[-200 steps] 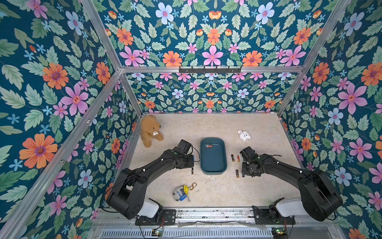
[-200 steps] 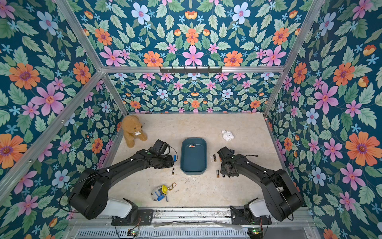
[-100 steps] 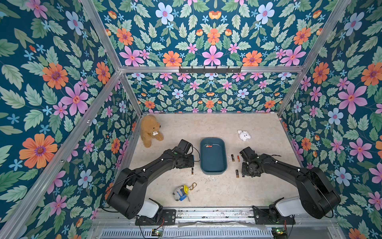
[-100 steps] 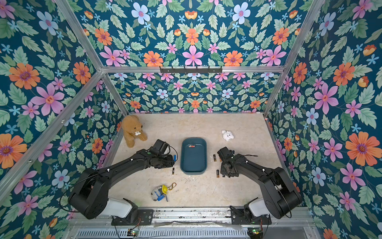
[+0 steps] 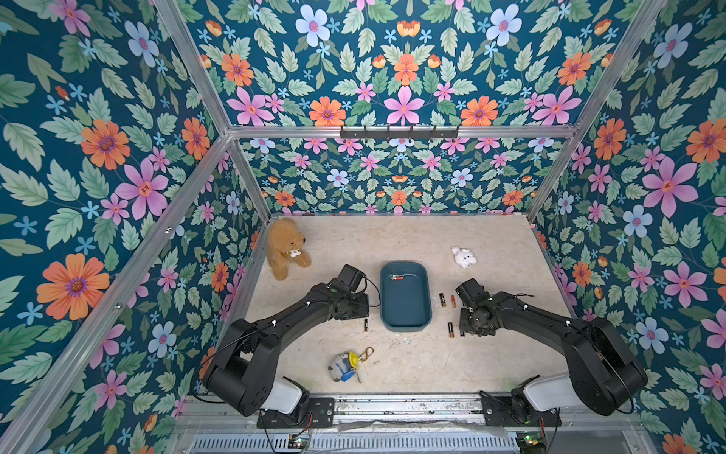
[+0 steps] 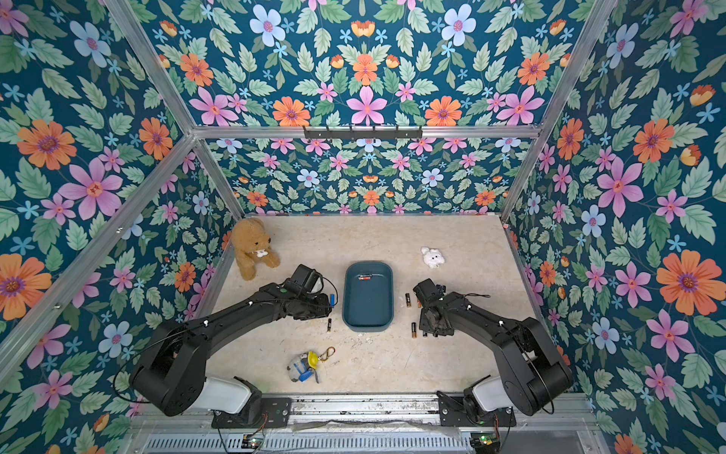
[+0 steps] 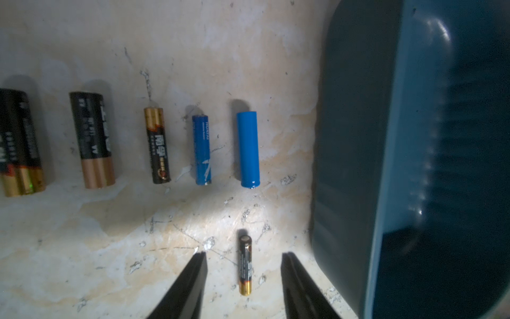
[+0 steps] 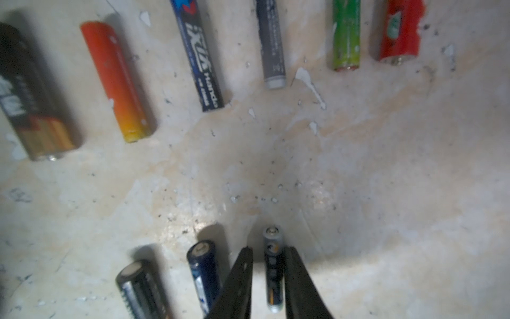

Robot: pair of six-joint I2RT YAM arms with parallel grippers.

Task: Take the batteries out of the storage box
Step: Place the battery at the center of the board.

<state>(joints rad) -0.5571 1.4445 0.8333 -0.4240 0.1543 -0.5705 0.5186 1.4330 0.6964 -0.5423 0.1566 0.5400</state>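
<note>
Item, your right gripper: jaws narrowly parted around a slim grey battery lying on the table (not pinched).
Your left gripper: jaws spread astride a black-and-gold battery.
Storage box: between both grippers, single battery inside.
Loose batteries: rowed alongside.

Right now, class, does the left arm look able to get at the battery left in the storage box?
Probably yes. Its open fingers hang beside the storage box, the walls are low, and nothing covers the battery at its far end.
</note>
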